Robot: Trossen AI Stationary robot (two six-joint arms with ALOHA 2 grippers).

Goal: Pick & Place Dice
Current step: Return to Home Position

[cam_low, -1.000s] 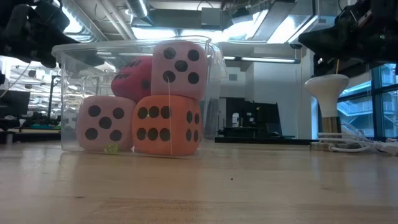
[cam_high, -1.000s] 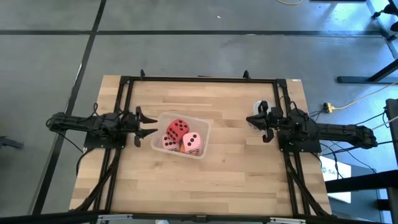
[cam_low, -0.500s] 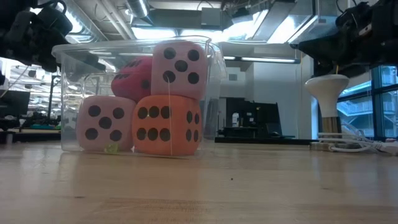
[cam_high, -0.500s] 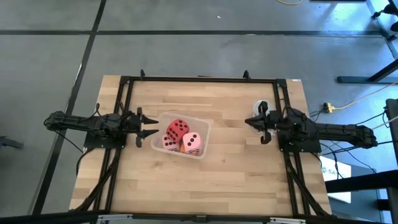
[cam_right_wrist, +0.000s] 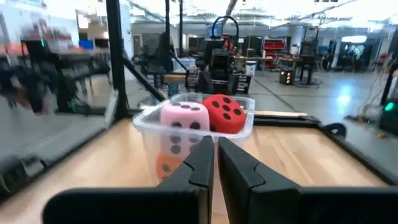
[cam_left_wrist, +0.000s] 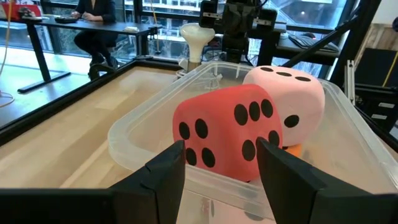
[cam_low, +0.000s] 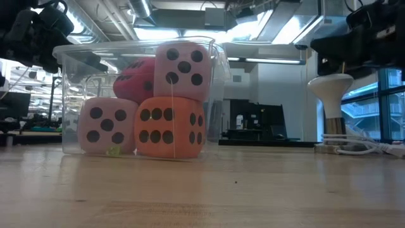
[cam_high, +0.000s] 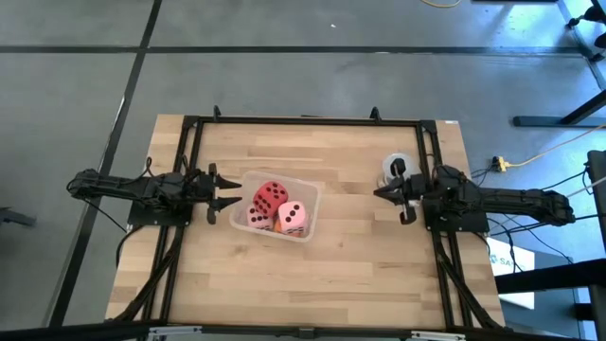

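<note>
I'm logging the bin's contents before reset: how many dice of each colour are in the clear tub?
Red die: 1
Orange die: 1
Pale pink dice: 2
Total: 4 dice, all inside the clear tub

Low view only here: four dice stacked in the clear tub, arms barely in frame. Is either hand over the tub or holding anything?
Observer: Neither. High view: the left hand is at the tub's edge on its own side, not over the dice.
Operator: Open or shut?
Observer: Left wrist view: its fingers are apart, gripping nothing.
Operator: And the right hand?
Observer: High view: the right hand is well off the tub's other side; its wrist view shows fingers shut, empty.
</note>
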